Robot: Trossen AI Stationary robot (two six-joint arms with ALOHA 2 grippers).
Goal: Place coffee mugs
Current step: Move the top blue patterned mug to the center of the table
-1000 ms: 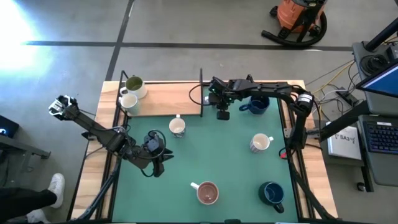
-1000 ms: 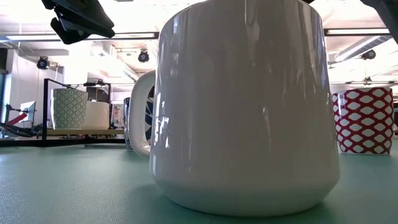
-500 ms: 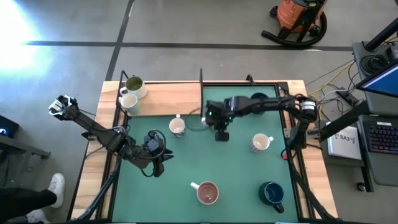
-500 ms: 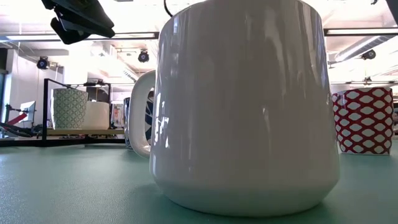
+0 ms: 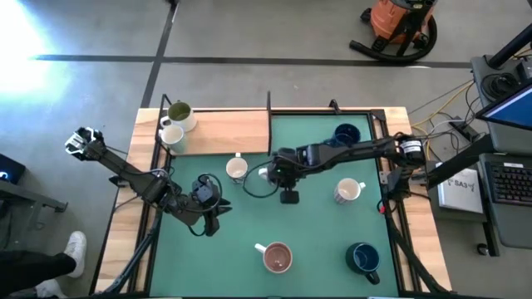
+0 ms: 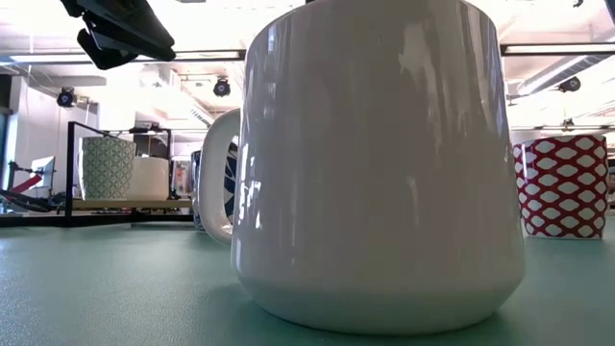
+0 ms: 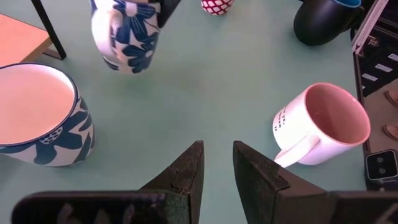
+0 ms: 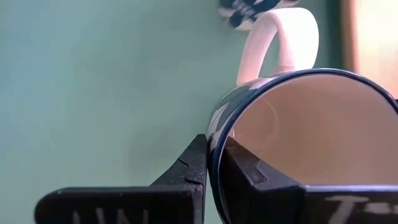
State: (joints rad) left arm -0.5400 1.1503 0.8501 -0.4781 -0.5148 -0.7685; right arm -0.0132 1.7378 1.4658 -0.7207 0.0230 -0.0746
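Observation:
My right gripper (image 5: 268, 175) is over the middle of the green mat, shut on a white mug with blue flowers (image 7: 124, 34), just right of a like mug (image 5: 237, 169) standing on its base. My left gripper (image 7: 216, 155) hovers over the mat's near left (image 5: 208, 212), open by a narrow gap and holding nothing. A pink-inside mug (image 5: 277, 257), a red-patterned mug (image 5: 349, 191) and two navy mugs (image 5: 345, 133) (image 5: 363, 257) stand on the mat. An olive-inside mug (image 5: 179, 112) and a white mug (image 5: 170, 134) stand on the wooden shelf. My right gripper pinches the flowered mug's wall at the rim (image 8: 214, 144), one finger inside the cup (image 8: 249, 171) and one outside (image 8: 189, 168). The handle (image 8: 280, 37) lies on the mug's side away from the fingers. In the left wrist view the mug hangs clear of the mat.
A wooden shelf (image 5: 224, 133) with black posts (image 5: 269, 124) fills the table's far left corner. The mat's rim rails (image 5: 389, 208) run along the right side. In the low view the pink-inside mug (image 6: 375, 163) fills the foreground. Bare mat (image 5: 316, 232) lies between the near mugs.
My right gripper has travelled from beside the shelf's post at the far side toward the near edge and a little left, ending by the flowered mug that stands on the mat. The far navy mug, in view beside the arm before, still shows.

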